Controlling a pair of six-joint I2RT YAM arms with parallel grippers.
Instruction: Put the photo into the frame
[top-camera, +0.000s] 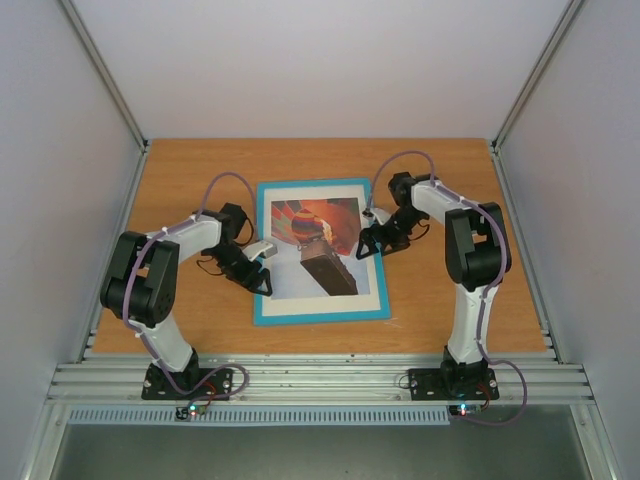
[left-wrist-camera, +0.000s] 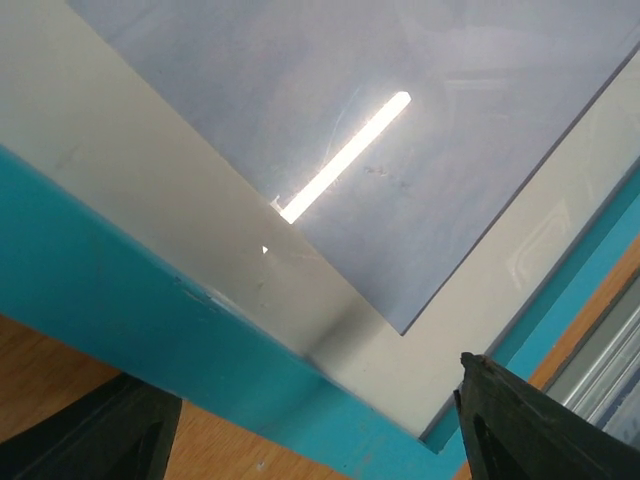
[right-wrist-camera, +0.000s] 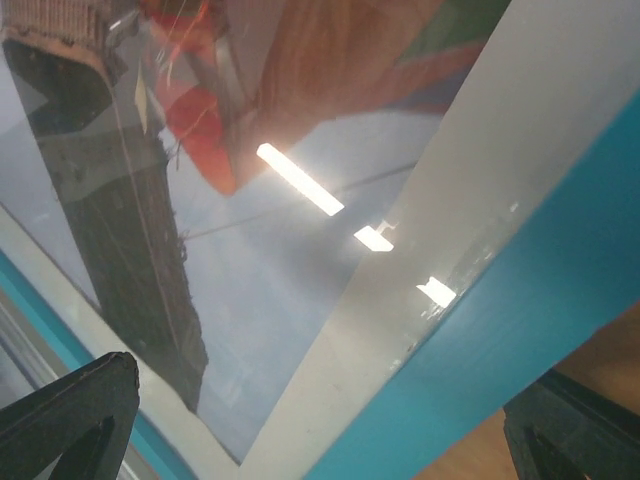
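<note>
your left gripper (top-camera: 257, 268), jaws apart, hangs over the frame's (top-camera: 320, 314) left long edge; right gripper (top-camera: 366, 243), also apart, over the opposite edge. the photo (top-camera: 312, 240) lies inside the frame, inward of each gripper; its long axis runs away from you, and neither gripper looks nearer.

Left arm (top-camera: 170, 342) and right arm (top-camera: 462, 330), black and white.
Behind the black left claw (top-camera: 258, 272) and right claw (top-camera: 366, 243): white links (top-camera: 185, 230), bulky black joints (top-camera: 148, 272), lilac cables (top-camera: 228, 177) looping back to the bases (top-camera: 192, 381).
</note>
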